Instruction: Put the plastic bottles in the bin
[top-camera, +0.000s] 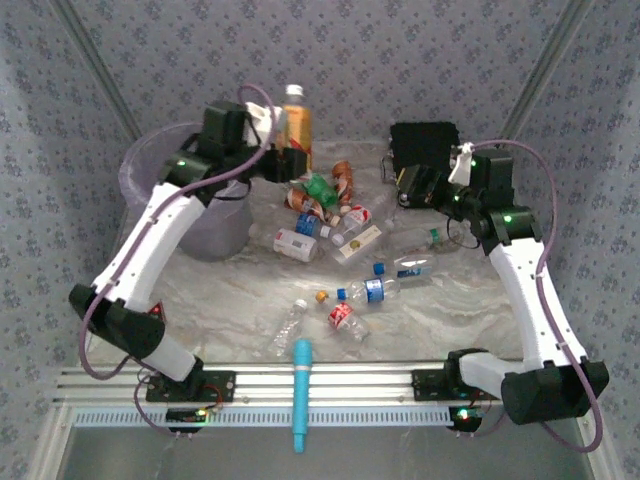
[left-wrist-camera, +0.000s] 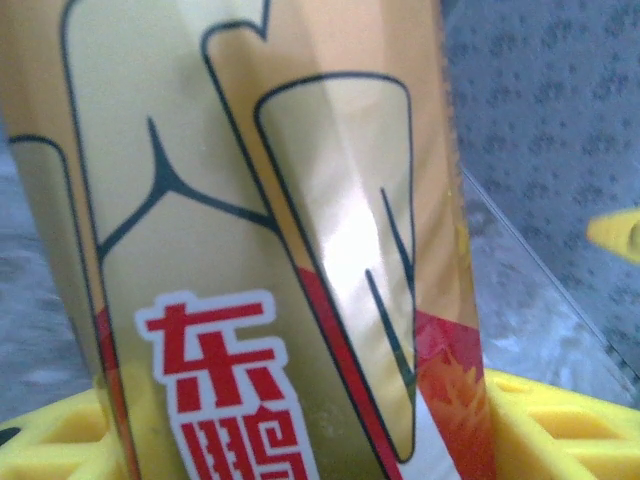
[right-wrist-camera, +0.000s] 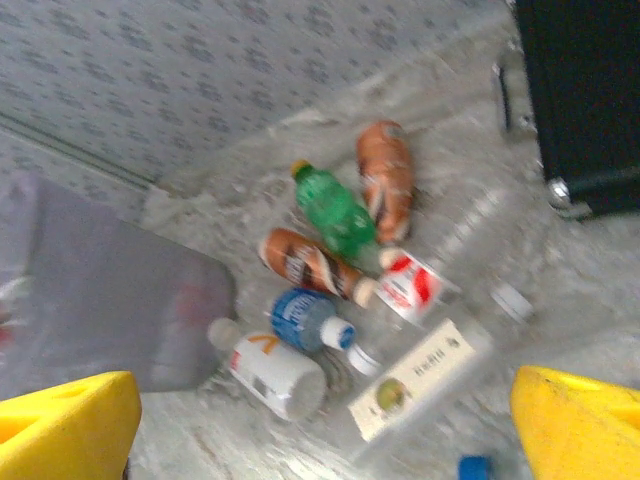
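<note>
At the back of the tabletop (top-camera: 240, 300), just right of the bin (top-camera: 140, 175), I have my left fingers (left-wrist-camera: 560, 420) closed on an upright orange bottle (left-wrist-camera: 260, 250). My right fingers (right-wrist-camera: 70, 425) stand wide apart, holding nothing, above the heap of bottles (top-camera: 357, 245) lying on the tabletop near the black case (right-wrist-camera: 580, 90).

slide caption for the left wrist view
Left gripper clamps an upright orange plastic bottle with red Chinese lettering between its yellow fingers.
</note>
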